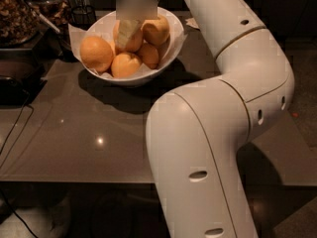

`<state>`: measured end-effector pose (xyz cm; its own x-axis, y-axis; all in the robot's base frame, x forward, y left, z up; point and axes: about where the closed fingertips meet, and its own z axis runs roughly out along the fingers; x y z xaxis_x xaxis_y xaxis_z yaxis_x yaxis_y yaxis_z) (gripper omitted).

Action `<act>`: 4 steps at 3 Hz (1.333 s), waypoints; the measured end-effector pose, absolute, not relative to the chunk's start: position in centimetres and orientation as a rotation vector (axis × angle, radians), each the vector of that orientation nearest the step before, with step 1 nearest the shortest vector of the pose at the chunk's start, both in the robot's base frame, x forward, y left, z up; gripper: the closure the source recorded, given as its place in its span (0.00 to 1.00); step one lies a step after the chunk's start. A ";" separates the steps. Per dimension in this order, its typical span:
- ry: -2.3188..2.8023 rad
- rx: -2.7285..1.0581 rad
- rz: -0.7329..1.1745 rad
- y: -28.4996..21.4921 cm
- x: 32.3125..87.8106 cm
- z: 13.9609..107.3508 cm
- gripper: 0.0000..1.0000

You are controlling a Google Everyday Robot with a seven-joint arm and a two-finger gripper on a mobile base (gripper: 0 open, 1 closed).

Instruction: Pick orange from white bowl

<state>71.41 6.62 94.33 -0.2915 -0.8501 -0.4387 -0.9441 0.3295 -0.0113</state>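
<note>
Dim light; gripper (128,32) in white bowl (131,79)

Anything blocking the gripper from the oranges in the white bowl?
Nothing visible. The gripper is down inside the white bowl, right at the rear oranges; no other object sits between them.

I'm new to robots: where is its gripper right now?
In the camera view, the gripper sits top centre, down in the white bowl among the oranges at its back, right of the large left orange.
</note>
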 end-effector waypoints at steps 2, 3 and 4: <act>2.209 -1.586 0.348 6.2 71.7 94.5 0.93; 2.209 -1.586 0.348 6.3 71.7 94.5 1.00; 2.172 -1.584 0.351 6.6 72.1 94.9 1.00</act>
